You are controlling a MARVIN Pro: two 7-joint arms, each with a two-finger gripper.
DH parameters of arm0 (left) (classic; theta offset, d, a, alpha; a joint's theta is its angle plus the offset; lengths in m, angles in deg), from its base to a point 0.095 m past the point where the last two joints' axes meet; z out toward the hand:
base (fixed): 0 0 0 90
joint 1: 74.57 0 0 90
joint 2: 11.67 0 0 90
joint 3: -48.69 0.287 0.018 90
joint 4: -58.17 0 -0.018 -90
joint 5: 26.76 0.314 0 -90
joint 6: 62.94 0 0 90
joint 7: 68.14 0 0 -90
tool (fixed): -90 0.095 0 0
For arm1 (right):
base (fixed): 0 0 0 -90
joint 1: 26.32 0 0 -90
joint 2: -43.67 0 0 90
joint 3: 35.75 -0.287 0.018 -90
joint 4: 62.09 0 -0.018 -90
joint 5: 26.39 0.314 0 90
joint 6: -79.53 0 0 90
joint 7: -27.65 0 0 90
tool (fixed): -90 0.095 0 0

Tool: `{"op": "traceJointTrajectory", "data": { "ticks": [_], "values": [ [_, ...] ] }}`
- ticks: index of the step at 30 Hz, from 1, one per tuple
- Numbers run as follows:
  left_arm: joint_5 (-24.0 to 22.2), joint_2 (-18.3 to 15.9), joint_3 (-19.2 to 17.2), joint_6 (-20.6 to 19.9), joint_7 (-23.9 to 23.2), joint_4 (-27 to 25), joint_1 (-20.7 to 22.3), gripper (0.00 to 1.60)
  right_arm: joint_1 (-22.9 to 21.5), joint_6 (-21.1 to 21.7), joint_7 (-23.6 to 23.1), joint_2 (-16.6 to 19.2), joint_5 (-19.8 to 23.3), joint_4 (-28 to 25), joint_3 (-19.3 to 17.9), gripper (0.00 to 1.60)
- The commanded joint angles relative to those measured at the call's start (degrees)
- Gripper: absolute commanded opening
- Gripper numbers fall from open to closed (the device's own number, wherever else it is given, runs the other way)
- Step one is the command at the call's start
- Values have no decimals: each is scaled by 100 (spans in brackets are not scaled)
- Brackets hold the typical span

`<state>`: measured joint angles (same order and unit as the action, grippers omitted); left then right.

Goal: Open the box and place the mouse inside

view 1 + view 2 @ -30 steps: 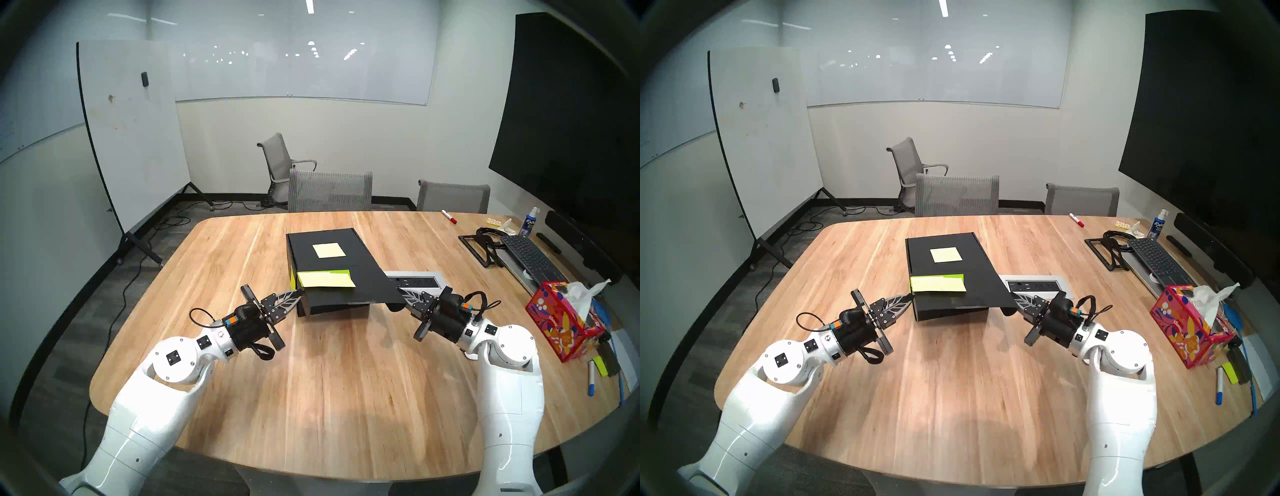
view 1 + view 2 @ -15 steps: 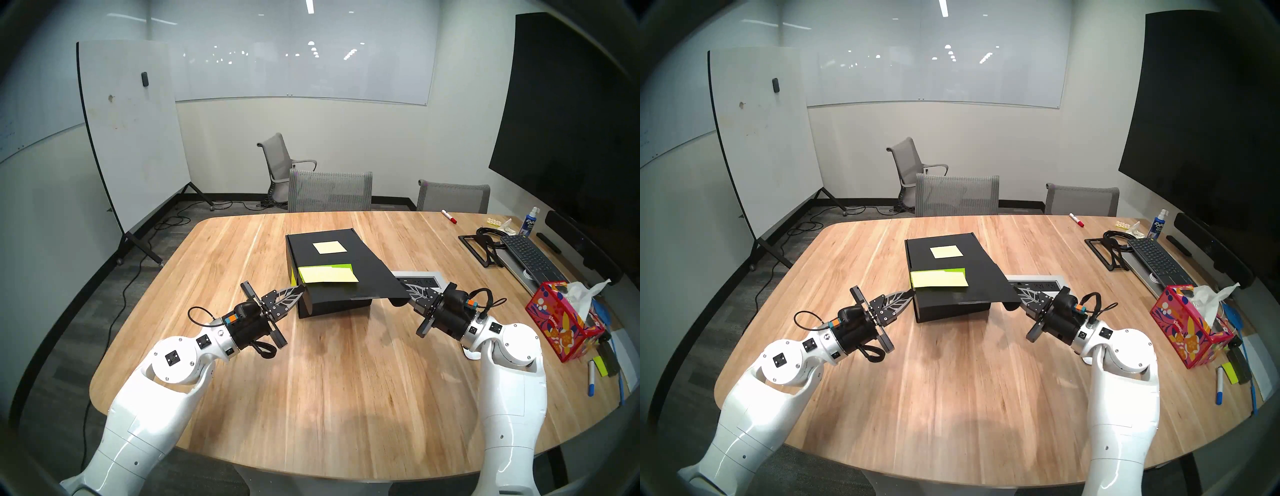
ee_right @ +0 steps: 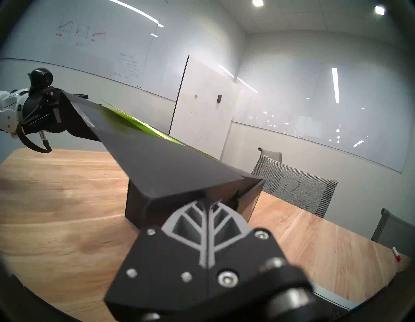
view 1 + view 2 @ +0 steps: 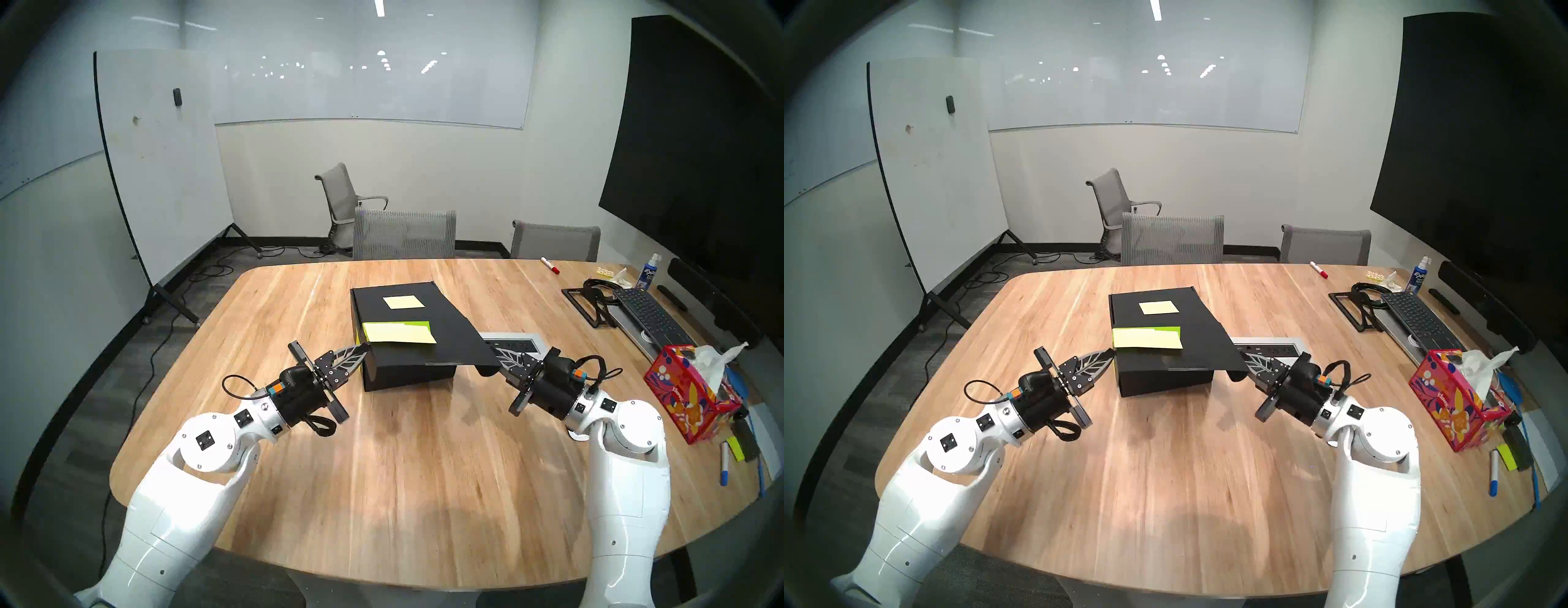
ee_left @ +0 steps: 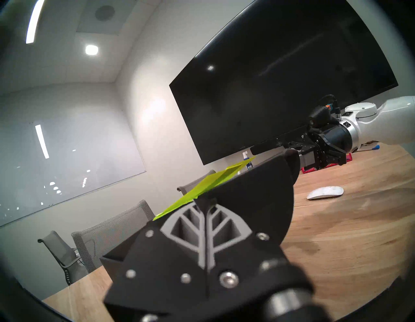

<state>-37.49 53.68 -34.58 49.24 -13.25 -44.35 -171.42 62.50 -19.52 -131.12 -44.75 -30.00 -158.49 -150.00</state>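
The box (image 4: 407,369) lid hides its inside and the right claw (image 4: 494,354) tips from head views.

Office meeting room, wooden conference table (image 4: 382,467), mesh chairs (image 4: 405,233), wall whiteboard (image 4: 373,85)

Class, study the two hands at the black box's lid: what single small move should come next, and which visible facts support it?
Probably raise both hands a little more together. The left hand and right hand sit at the lid's near corners; the lid stands only slightly above the box, so its inside stays covered. The mouse waits on the table.
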Motion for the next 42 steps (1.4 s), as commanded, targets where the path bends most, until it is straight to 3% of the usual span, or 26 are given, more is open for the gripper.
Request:
{"op": "traceJointTrajectory", "data": {
  "ticks": [1,26,42],
  "values": [
    [-47,35,-1,-50,9,-261,80,0,-85,0,17,-88,103,-152,21,0],
    [-111,143,-75,-58,217,-255,100,0,-58,-2,106,-158,115,-172,-178,0],
    [-372,-61,-659,181,262,-404,-656,0,267,-35,57,-134,120,-294,-534,0]
  ]
}}
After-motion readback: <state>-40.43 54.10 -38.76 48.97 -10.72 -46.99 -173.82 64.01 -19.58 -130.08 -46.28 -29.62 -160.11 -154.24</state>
